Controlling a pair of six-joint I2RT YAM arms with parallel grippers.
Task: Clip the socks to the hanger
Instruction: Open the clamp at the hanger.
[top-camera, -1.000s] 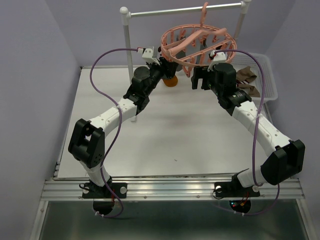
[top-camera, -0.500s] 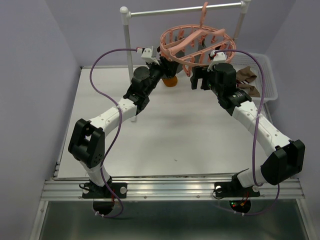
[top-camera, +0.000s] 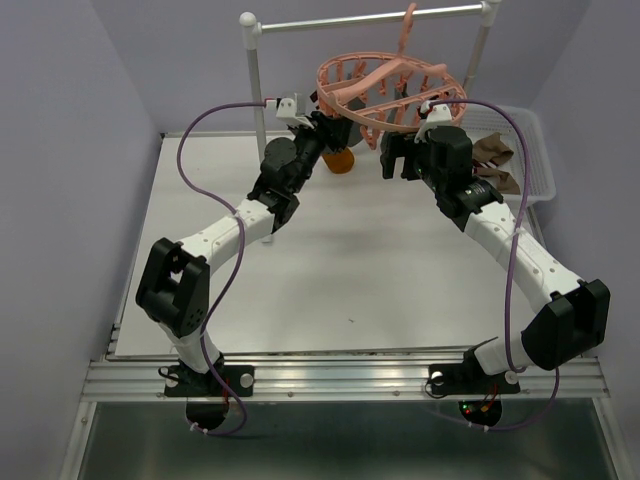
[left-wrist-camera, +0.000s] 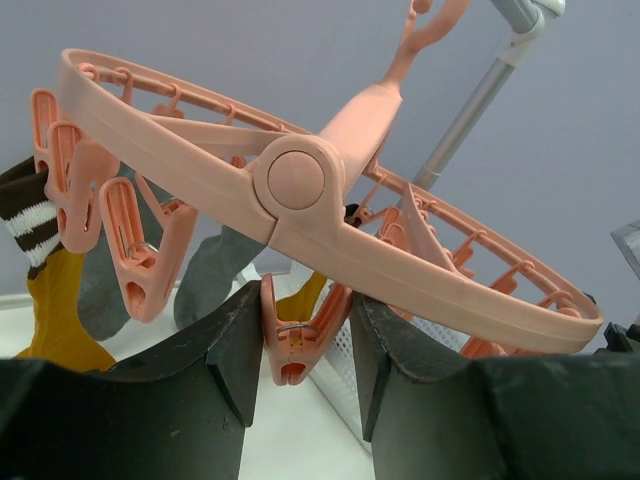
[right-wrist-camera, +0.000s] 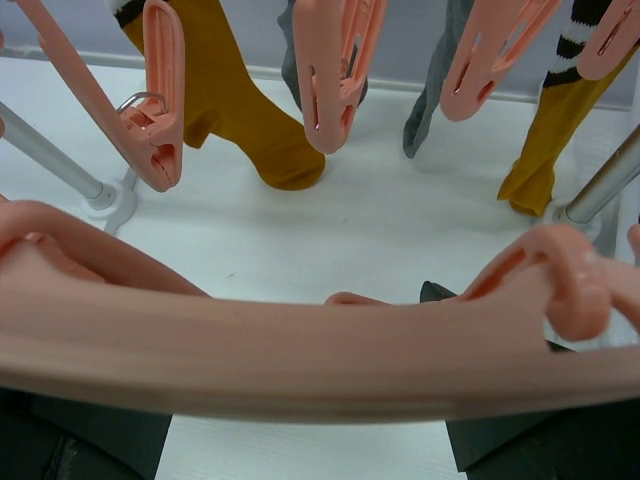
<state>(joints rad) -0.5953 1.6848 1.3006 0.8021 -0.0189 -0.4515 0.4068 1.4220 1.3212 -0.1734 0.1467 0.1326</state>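
Note:
The salmon-pink hanger (top-camera: 390, 80) hangs from the rail and tilts. My left gripper (top-camera: 322, 125) is up at its left rim. In the left wrist view (left-wrist-camera: 305, 300) it is closed on one dangling clip (left-wrist-camera: 295, 335), with both fingers against the clip's arms. A mustard sock (top-camera: 340, 160) with a dark striped cuff (left-wrist-camera: 25, 225) and grey socks (left-wrist-camera: 215, 270) hang from clips. My right gripper (top-camera: 393, 155) is open and empty under the right rim. The ring (right-wrist-camera: 300, 350) crosses its view, with mustard socks (right-wrist-camera: 240, 110) and a grey sock (right-wrist-camera: 430, 100) hanging beyond.
The hanger's hook sits on a metal rail with white posts (top-camera: 255, 80) at the back of the white table. A white mesh basket (top-camera: 535, 150) at the right holds brown socks (top-camera: 497, 150). Purple walls stand close on both sides.
The hanger has tilted and shifted a little, its left rim higher. My left gripper has moved up slightly with it. The right arm has barely moved.

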